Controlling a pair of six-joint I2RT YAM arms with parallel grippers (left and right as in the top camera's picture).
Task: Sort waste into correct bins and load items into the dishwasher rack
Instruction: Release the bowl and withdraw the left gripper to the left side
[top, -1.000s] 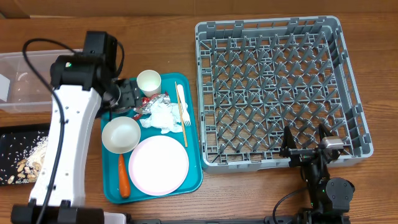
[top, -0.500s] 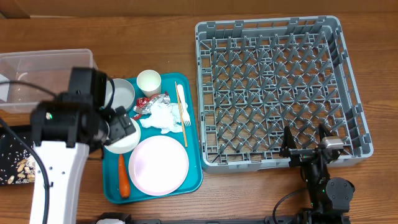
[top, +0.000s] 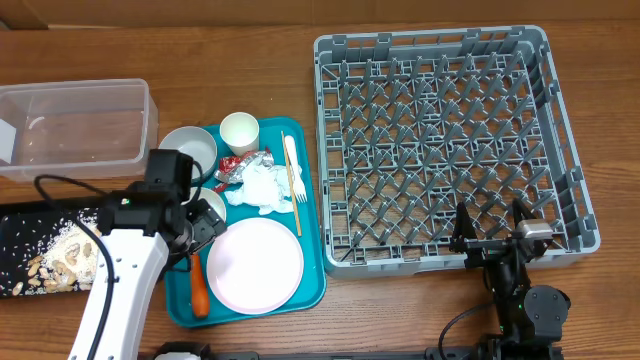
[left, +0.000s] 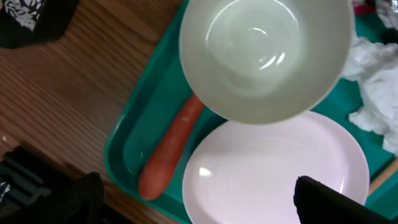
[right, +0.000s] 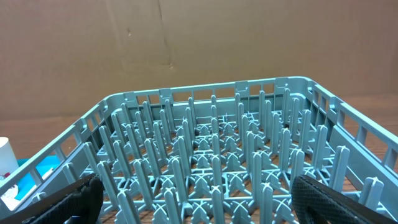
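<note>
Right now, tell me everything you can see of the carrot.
The carrot is small, orange and smooth-skinned, whole as far as it shows, thickest at its rounded lower end. It lies flat on the teal tray, along its left wall, beside the pink plate and close against its rim; whether they touch is unclear. In the left wrist view its narrower upper end is hidden by the whitish bowl. Nothing grips it.

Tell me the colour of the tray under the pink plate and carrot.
The tray is teal, shown best in the overhead view.
</note>
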